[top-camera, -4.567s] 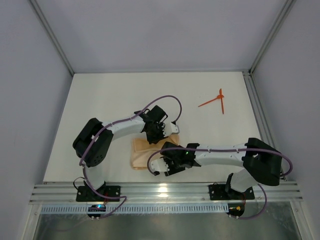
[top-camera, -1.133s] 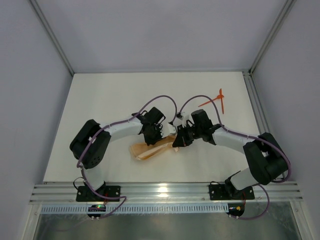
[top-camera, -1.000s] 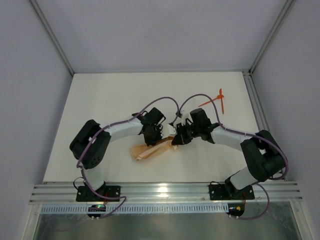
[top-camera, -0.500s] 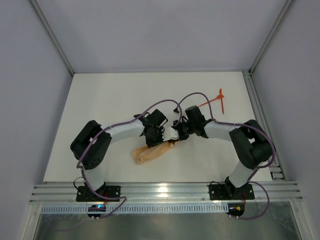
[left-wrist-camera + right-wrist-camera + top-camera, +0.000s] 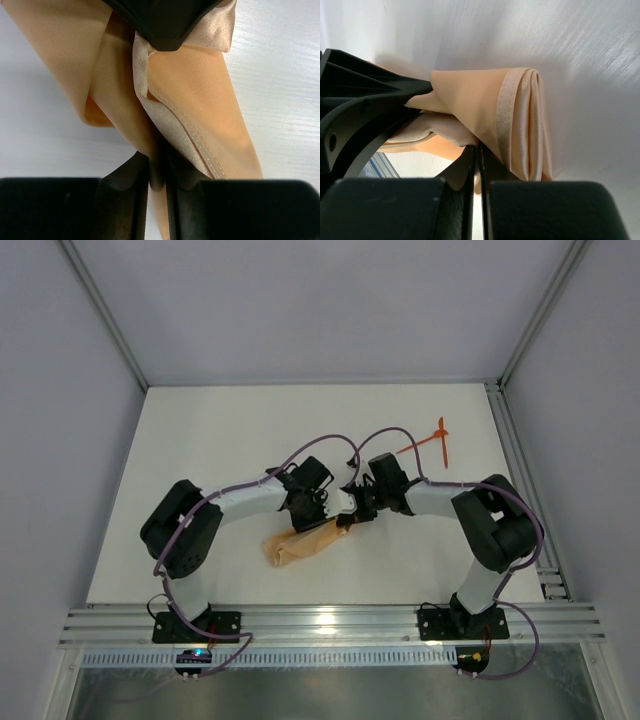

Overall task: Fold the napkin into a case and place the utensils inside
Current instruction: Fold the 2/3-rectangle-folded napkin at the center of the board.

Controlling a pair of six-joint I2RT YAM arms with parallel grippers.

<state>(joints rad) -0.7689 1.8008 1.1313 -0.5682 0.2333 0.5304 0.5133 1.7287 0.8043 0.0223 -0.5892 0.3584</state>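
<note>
The peach-orange napkin [image 5: 300,543] is folded into a narrow bundle and lies slanted, held by both grippers, near the table's middle. My left gripper [image 5: 318,512] is shut on a fold of the napkin [image 5: 195,100]; the cloth runs between its black fingers [image 5: 125,190]. My right gripper [image 5: 347,515] is shut on the napkin's hemmed edge [image 5: 505,115], its jaws pressed together on the cloth. The two grippers are close together, almost touching. The two orange-red utensils [image 5: 432,440] lie crossed on the table at the far right, apart from both grippers.
The white table [image 5: 200,440] is walled by grey panels with metal frame posts. A metal rail [image 5: 330,625] runs along the near edge by the arm bases. Purple cables loop above both wrists.
My right arm swung from the near side round to the far right end of the napkin and gripped it. Both grippers now hold the cloth, which lies on the table in a slanted bundle.
</note>
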